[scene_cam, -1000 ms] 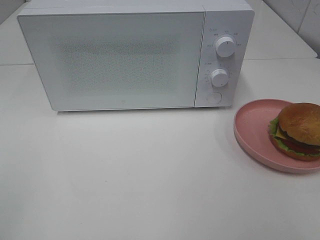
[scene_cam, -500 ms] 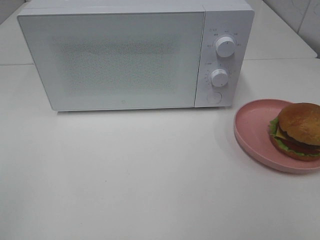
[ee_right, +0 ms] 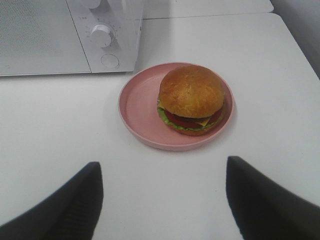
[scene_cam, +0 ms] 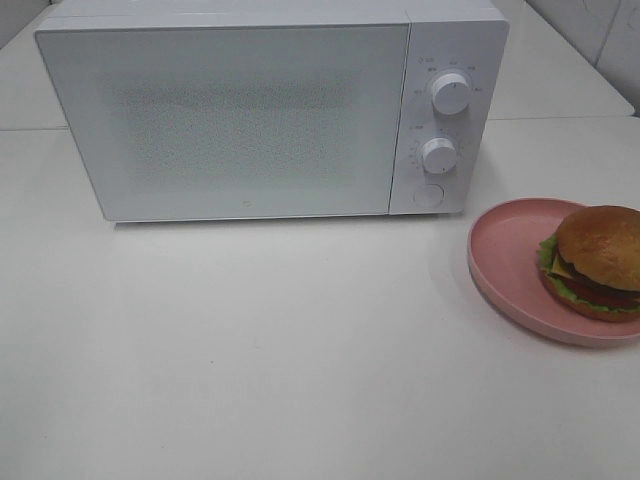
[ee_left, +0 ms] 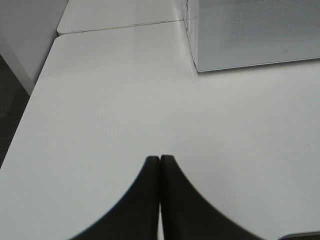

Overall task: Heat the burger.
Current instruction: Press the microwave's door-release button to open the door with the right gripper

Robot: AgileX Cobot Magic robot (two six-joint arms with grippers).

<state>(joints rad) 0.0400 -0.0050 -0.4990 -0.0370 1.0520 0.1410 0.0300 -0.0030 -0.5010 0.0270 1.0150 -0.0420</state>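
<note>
Your right gripper (ee_right: 162,164) is hovering wide open and empty near the pink plate (ee_right: 132,106) carrying the burger (ee_right: 191,95), while your left gripper (ee_left: 159,160) is sitting closed on nothing.

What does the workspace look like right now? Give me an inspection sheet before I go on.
Surface: white table, bare in front of the microwave.
Job's things: burger sits on the pink plate, right of the microwave, whose door is shut.
Clutter: nothing seen.
Grippers: left gripper shut, holding nothing; right gripper open, holding nothing, short of the plate.
Cables: nothing seen.
Surroundings: second white tabletop behind; wall at back right.
</note>
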